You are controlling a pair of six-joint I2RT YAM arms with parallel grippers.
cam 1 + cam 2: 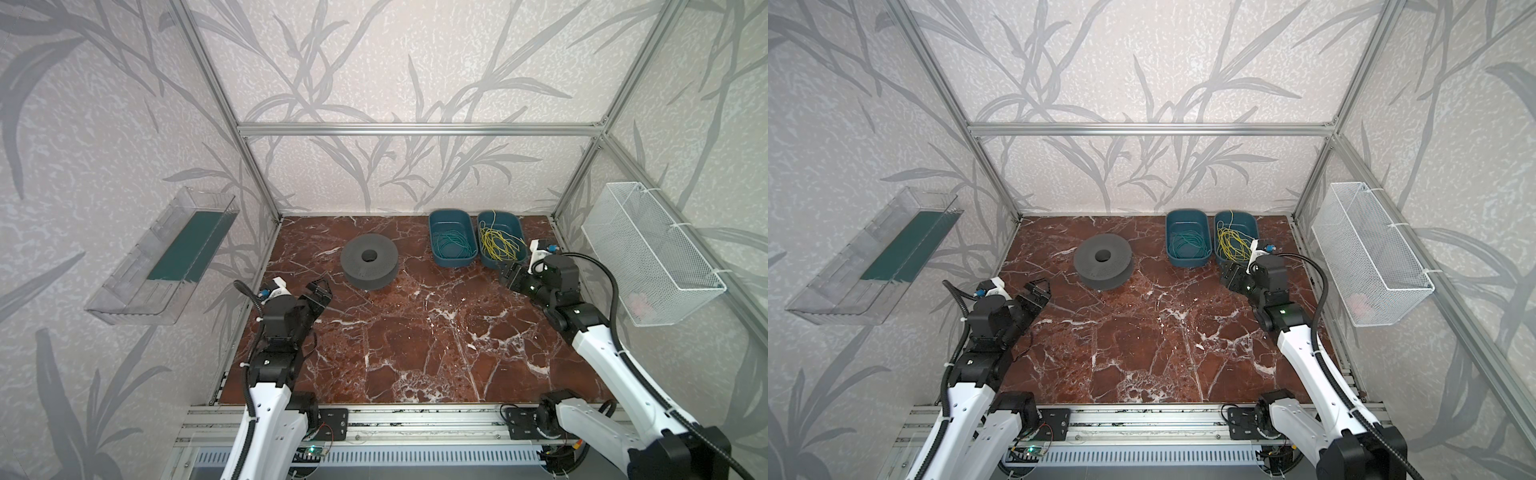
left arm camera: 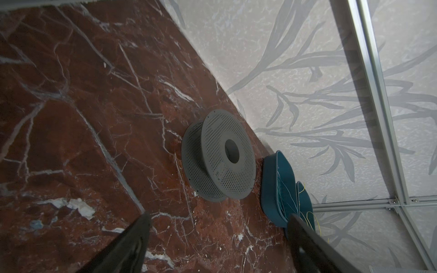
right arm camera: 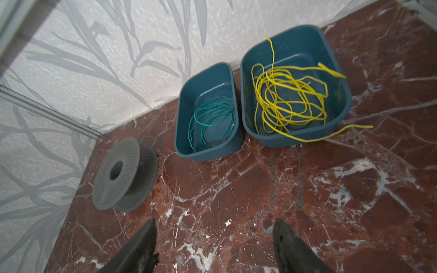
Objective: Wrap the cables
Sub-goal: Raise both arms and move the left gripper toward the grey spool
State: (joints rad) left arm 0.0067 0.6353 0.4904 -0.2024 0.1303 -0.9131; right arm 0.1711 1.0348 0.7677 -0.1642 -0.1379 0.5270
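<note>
Right wrist view gives the clearest look. The yellow cables (image 3: 290,101) lie as a loose tangle inside a teal bin (image 3: 343,104). One strand spills over the rim onto the tabletop (image 3: 236,201), and another end pokes up past the far wall.

In both top views that bin sits at the upper right of the tabletop. It stands close against a second bin (image 1: 454,262) that holds a green cable (image 1: 453,245). The right end effector (image 1: 510,273) hovers just beside the yellow bin's near corner, jaws apart with nothing between them. The left end effector (image 1: 320,289), at the left centre of the frame, is likewise spread wide and empty. It is near the grey spool (image 1: 368,262) but not touching it.

Nothing is wound yet, and the likely trouble is the tangle itself. A pinch on one strand could drag the whole knot along, or lift and tip the light bin. That might shove it into its neighbour and mix the two colours.

The wire is far thinner than a finger, so a grasp that closes slightly off the strand would probably catch nothing. A weak grip might also let the wire slide out mid-pull. The spool lies flat and well apart from the cables, so a long carry could snag loops on the bin rim.
</note>
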